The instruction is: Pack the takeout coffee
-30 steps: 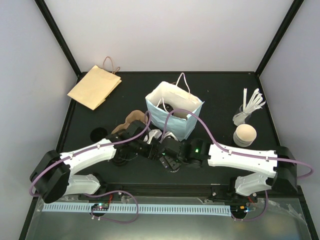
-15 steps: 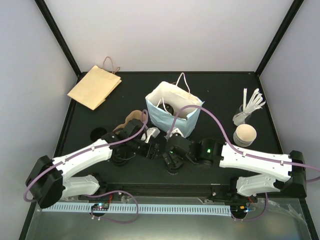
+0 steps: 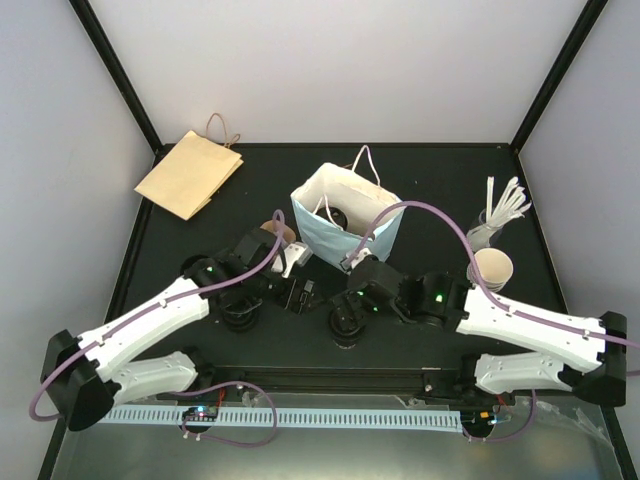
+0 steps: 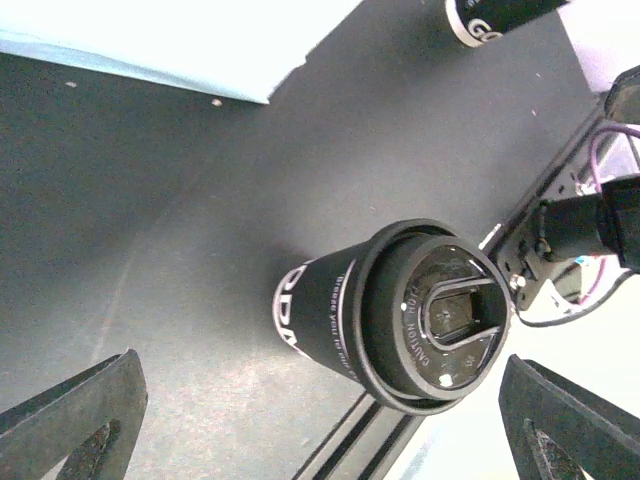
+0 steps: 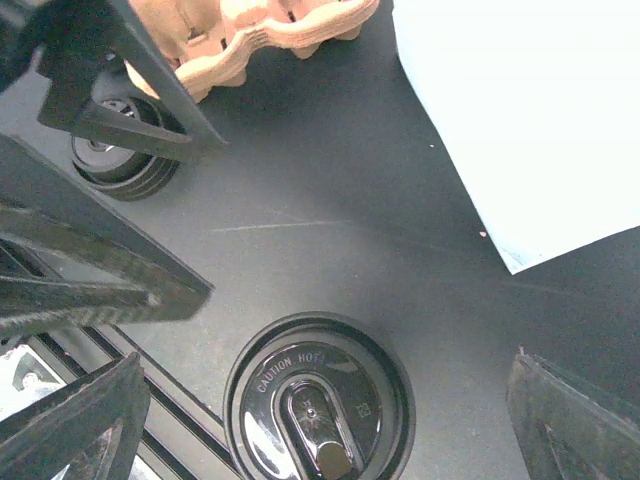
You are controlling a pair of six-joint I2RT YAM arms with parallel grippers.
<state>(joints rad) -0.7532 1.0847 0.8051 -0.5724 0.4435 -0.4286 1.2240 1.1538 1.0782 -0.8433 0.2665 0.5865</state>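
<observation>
A: What is sitting nearest the arms' bases?

B: The takeout coffee point(image 3: 345, 332) is standing upright on the counter point(image 3: 440, 170), close to the near edge, with its black lid facing up. In the left wrist view its side is looking dark, with white lettering.

A: And what is the right pincer doing?

B: The right pincer point(image 5: 320, 375) is hovering right over that lid. Its jaws are gaping wide and gripping nothing. The lid is showing between its two fingers point(image 5: 75, 420), and neither appears to be touching it.

A: And the left one?

B: The left pincer point(image 4: 320, 370) is hanging just left of the coffee, also spread wide and carrying nothing. The coffee is standing beyond its fingertips, apart from them.

A: What is lying farther back?

B: A stack of black lids point(image 5: 120, 165) is sitting left of the coffee, and a brown cardboard cup carrier point(image 5: 260, 30) is lying just behind the stack. Past those, a light blue bag point(image 3: 345, 225) is standing open mid-counter, so the coffee is standing outside it, in front. Something dark is showing inside the bag, too unclear to name. Off to the right, a stack of cups point(image 3: 490, 268) and a holder of white sticks point(image 3: 500, 212) are standing. A brown paper bag point(image 3: 188, 172) is lying flat at the far left corner.
</observation>
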